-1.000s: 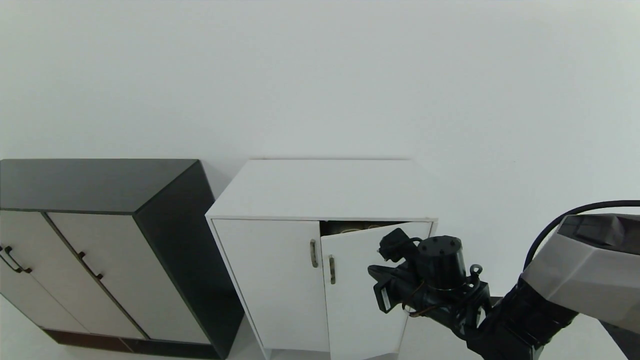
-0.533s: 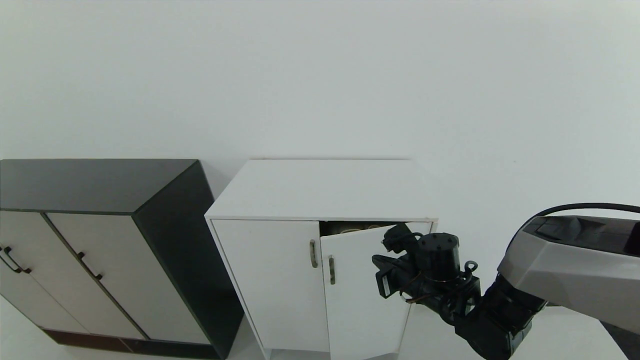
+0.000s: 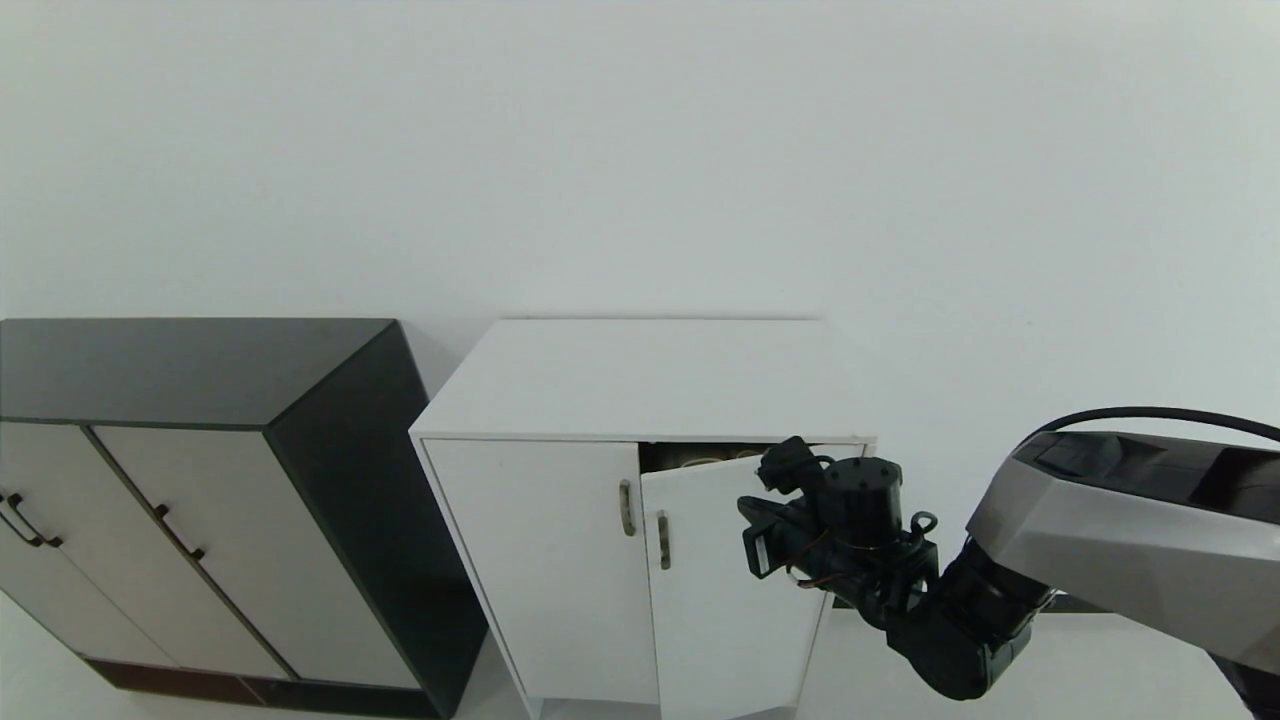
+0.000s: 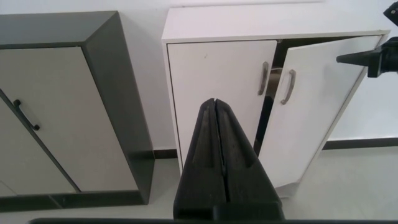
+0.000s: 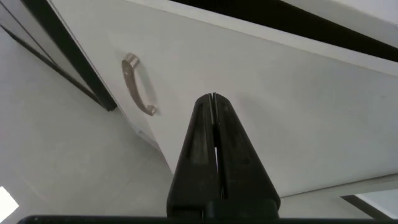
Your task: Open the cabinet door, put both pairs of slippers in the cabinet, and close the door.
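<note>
The white cabinet (image 3: pixel 640 380) stands against the wall with its left door shut. Its right door (image 3: pixel 720 580) hangs slightly ajar, leaving a dark gap along the top where pale rounded shapes (image 3: pixel 700 461) show; I cannot tell what they are. My right gripper (image 3: pixel 748 508) is shut and empty, its tip (image 5: pixel 213 99) at the outer face of the right door, to the hinge side of the door handle (image 5: pixel 138 84). My left gripper (image 4: pixel 214 102) is shut and empty, held well back from the cabinet and pointing at the left door (image 4: pixel 221 93).
A larger dark cabinet (image 3: pixel 200 370) with grey doors stands just left of the white one. Bare floor (image 4: pixel 348 180) lies in front of both cabinets. A dark baseboard (image 4: pixel 360 144) runs along the wall to the right.
My right arm has shifted a little left and up, bringing the gripper closer along the right door's face. The door's gap looks unchanged.
</note>
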Tool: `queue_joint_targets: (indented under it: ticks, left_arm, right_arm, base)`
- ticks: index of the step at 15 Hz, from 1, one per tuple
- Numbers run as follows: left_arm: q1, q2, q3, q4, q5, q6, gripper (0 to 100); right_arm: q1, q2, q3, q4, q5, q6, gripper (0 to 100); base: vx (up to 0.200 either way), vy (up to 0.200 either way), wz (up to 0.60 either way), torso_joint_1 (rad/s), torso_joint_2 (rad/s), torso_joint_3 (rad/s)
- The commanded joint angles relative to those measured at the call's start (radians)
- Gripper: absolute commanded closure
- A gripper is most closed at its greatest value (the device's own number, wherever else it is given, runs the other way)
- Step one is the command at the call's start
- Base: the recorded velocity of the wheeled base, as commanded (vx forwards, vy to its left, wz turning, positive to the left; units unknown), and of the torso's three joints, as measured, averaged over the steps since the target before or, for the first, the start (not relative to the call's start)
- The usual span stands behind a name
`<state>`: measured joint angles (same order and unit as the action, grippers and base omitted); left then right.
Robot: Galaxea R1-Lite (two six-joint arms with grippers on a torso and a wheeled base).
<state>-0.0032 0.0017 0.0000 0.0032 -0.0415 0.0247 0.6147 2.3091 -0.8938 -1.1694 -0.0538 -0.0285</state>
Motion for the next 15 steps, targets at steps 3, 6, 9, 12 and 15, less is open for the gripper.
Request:
queue_joint_targets:
  ticks: [3, 6, 9, 12, 15]
  left_arm:
    - [0.0, 0.0, 0.0, 0.0, 0.0, 0.0, 100]
    - [0.0, 0.0, 0.0, 0.0, 0.0, 0.0, 100]
    - [0.0, 0.0, 0.0, 0.0, 0.0, 0.0, 100]
    - [0.0, 0.0, 0.0, 0.0, 0.0, 0.0, 100]
    - [0.0, 0.0, 0.0, 0.0, 0.0, 0.0, 100]
  right_arm:
    - [-0.016, 0.032, -0.031, -0.013, 0.0, -0.001, 100]
    - [-0.033, 0.055, -0.056, -0.013, 0.0, -0.001, 100]
    - [-0.049, 0.064, -0.073, -0.013, 0.0, -0.001, 100]
    - [-0.064, 0.07, -0.089, -0.013, 0.0, -0.001, 100]
    - [-0.085, 0.081, -0.103, -0.013, 0.002, 0.001, 100]
  base:
    - [0.0, 0.0, 0.0, 0.0, 0.0, 0.0]
    - [0.0, 0.0, 0.0, 0.0, 0.0, 0.0]
    - [0.0, 0.0, 0.0, 0.0, 0.0, 0.0]
    - [0.0, 0.0, 0.0, 0.0, 0.0, 0.0]
    - [0.0, 0.0, 0.0, 0.0, 0.0, 0.0]
